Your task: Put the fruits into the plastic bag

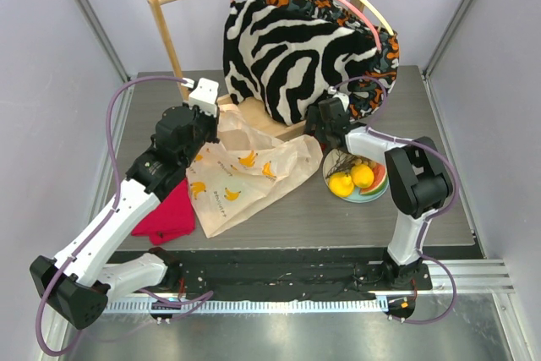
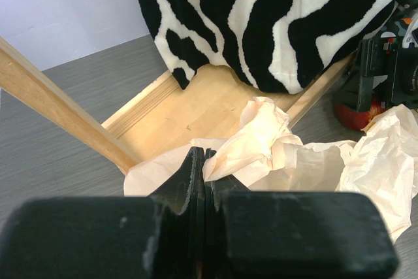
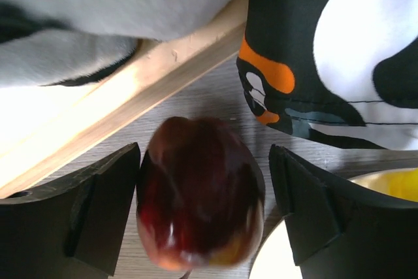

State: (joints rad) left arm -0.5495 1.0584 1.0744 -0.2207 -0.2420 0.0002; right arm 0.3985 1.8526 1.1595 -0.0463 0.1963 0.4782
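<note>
My left gripper (image 1: 208,121) is shut on a bunched edge of the plastic bag (image 1: 245,171), a cream bag printed with bananas that lies crumpled at mid-table. The pinch shows in the left wrist view (image 2: 204,160), with the bag (image 2: 307,161) spreading right. My right gripper (image 1: 326,129) is open around a dark red apple (image 3: 199,191) standing on the table beside the plate. Its left finger (image 3: 98,207) is at the apple's side and its right finger (image 3: 307,207) is apart from it. A lemon (image 1: 341,184), an orange (image 1: 363,175) and a twiggy bunch of longans lie on the plate (image 1: 377,195).
A wooden rack (image 1: 169,31) holds a zebra-striped garment (image 1: 287,48) just behind both grippers. Its base board (image 2: 196,106) lies under the left gripper. A red cloth (image 1: 169,213) lies at the left. The plate's rim (image 3: 274,262) is next to the apple.
</note>
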